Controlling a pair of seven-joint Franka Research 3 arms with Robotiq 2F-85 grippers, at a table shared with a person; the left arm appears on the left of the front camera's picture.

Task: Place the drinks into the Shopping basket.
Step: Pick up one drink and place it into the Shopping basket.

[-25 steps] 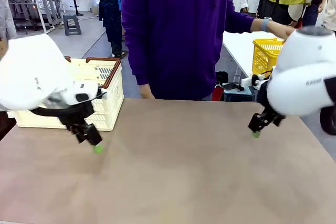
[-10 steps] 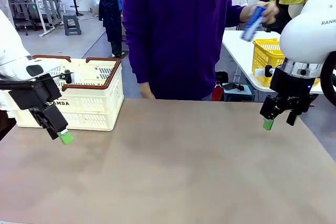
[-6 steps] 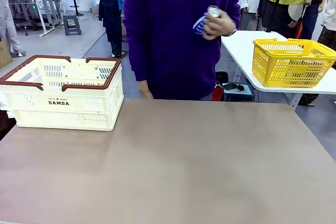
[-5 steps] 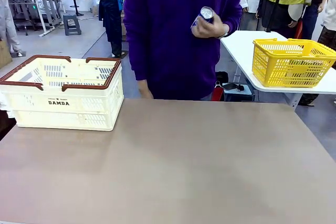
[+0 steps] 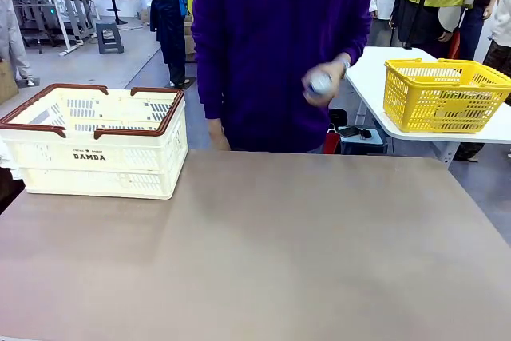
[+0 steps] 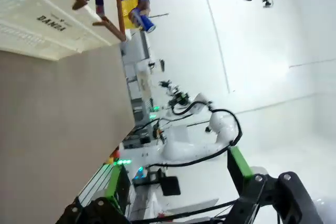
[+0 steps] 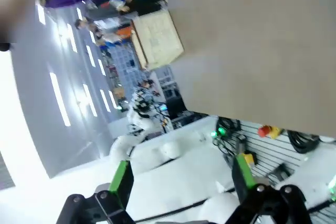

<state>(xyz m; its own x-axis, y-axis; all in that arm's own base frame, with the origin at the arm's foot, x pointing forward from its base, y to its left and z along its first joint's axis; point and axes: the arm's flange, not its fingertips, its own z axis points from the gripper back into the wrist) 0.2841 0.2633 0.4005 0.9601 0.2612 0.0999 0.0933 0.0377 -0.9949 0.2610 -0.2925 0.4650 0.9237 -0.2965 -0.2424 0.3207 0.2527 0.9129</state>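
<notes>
The slim blue aluminium drink can (image 5: 320,82) with a silver top is off the bench, gripped in the hand (image 5: 326,85) of a person in a purple top who stands at the far edge. In the front view it is motion-blurred, held above that edge a little right of the middle. The left wrist view shows its blue body with white lettering more sharply.

The large cream-white plastic shopping basket (image 5: 96,149) has slotted sides, a dark brown rim and "DAMDA" printed on its near wall. It sits at the far left corner of the flat brown bench (image 5: 263,261), top open, well apart from the can. From the basket's right wall a broad stretch of bench surface runs to the right edge and forward to the near edge.

Past the far right corner, across a gap, a bright yellow mesh basket (image 5: 444,93) stands on a white side table (image 5: 366,77).

The left gripper (image 6: 176,169) has its green pads spread wide with nothing between them. The right gripper (image 7: 182,178) is spread wide too and holds nothing.
</notes>
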